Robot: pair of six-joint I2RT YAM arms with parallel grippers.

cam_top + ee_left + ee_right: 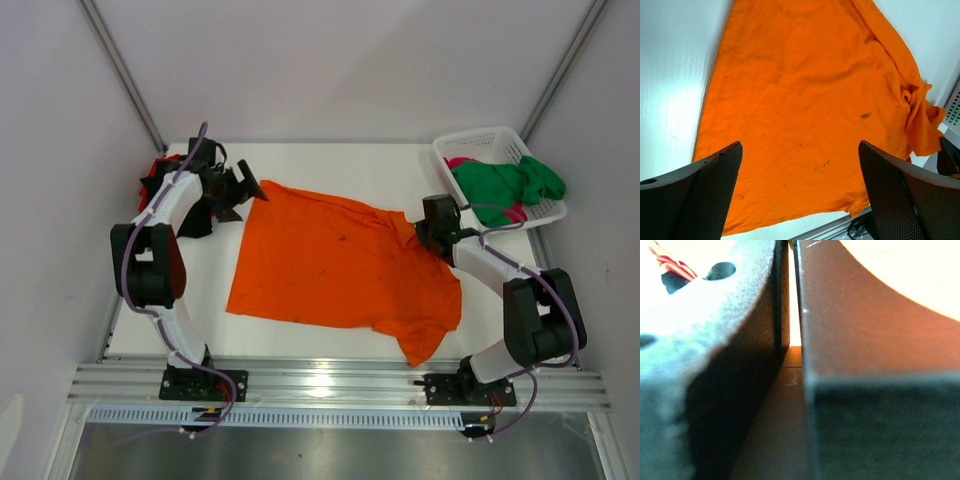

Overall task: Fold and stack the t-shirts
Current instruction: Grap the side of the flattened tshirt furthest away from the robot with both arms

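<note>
The orange t-shirt point(330, 265) is lying spread across the middle of the white table point(320, 160), mostly flat, with one sleeve trailing toward the near right edge. Its cloth is bunching up into folds along its right side.

The left gripper point(250, 188) is hanging just above the shirt's far left corner with its jaws spread wide and nothing between them; from its wrist camera the whole orange cloth is showing in the gap.

The right gripper point(422, 232) is sitting low at the shirt's right edge, where the cloth is gathering. Its jaws are pressing together, leaving only a thin slit, and orange is showing in that slit, so it is pinching the shirt's edge.

At the far right corner a white basket point(490, 140) is holding a crumpled green t-shirt point(505, 182) draped over its rim, with a pink t-shirt point(462, 162) peeking out beneath. At the far left corner, half hidden behind the left arm, a red t-shirt point(158, 170) and a black t-shirt point(195, 220) are lying bunched together.
</note>
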